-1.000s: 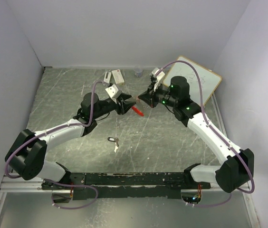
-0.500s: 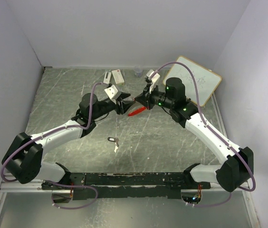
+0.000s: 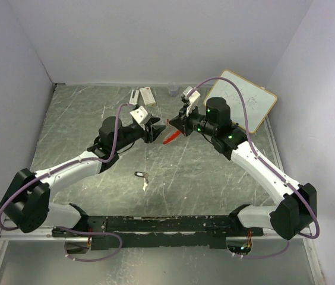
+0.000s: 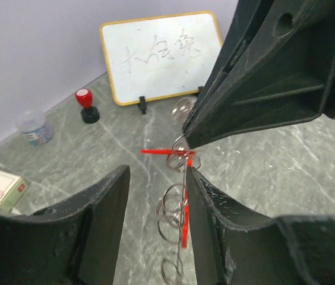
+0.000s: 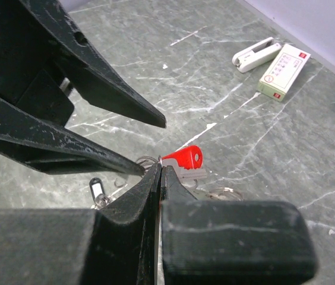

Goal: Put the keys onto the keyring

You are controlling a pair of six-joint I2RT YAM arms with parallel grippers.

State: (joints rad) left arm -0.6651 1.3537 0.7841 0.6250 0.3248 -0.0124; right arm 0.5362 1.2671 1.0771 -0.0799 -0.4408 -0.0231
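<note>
So, right gripper (image 5: 159,169): its fingers were pressed together, pinching a silver ring at the top of the keyring's chain, above the table.
Left gripper (image 4: 155,178): spread, tips pointing at the right gripper's tips from the 9 o'clock side; nothing was clamped between them.
Keyring (image 3: 168,139): it hung from the right gripper's tips, with the chain of silver rings dropping through the left gripper's gap, close against the finger on the 3 o'clock side in the left wrist view. The red plastic part slanted below the two grippers in the top view.
Red piece with a hole (image 5: 182,159): it sat just beyond the right gripper's tips with a grey part under it; whether it was a key head or the keyring's plastic could not be told.
Black key (image 3: 140,174): it lay flat on the table (image 3: 84,119), at 7 o'clock from the grippers, well apart from both.
Whiteboard (image 3: 247,98): propped at 2 o'clock from the right gripper, near the wall.
White box (image 3: 147,95): at 11 o'clock from the left gripper.
Small jar (image 3: 172,89): at 12 o'clock, by the back wall.
Red-topped stamp (image 4: 85,104): it stood upright between the jar and the whiteboard.
</note>
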